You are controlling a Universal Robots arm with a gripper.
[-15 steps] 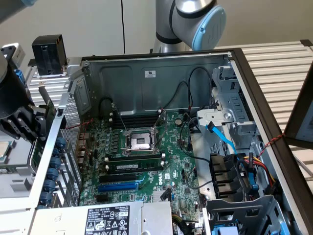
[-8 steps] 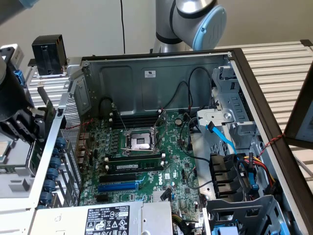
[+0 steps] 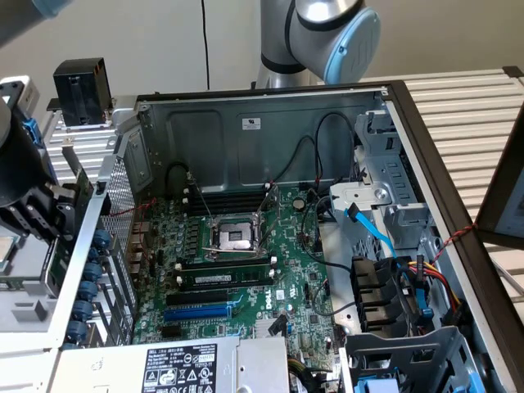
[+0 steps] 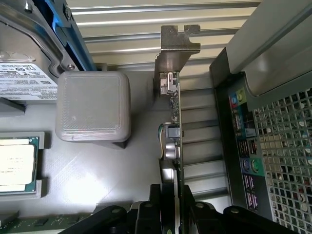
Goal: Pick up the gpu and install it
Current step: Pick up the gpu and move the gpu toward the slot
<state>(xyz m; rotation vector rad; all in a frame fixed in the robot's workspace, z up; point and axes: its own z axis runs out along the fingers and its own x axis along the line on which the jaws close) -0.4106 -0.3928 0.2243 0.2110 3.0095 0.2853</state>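
gripper point(image 4: 171, 196): fingers clenched on the gpu point(image 4: 172, 131), one on each face of the board | gpu: edge-on, metal bracket point(image 4: 175, 48) at the end away from the fingers, outside the computer case point(image 3: 270, 123), over the grey tray point(image 4: 97, 180) at its edge beside the case's port panel point(image 4: 246, 146) | CPU point(image 4: 14, 163): in a tray pocket

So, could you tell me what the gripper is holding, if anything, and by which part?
The gripper grips the graphics card across its thin board, at the end opposite its metal bracket.
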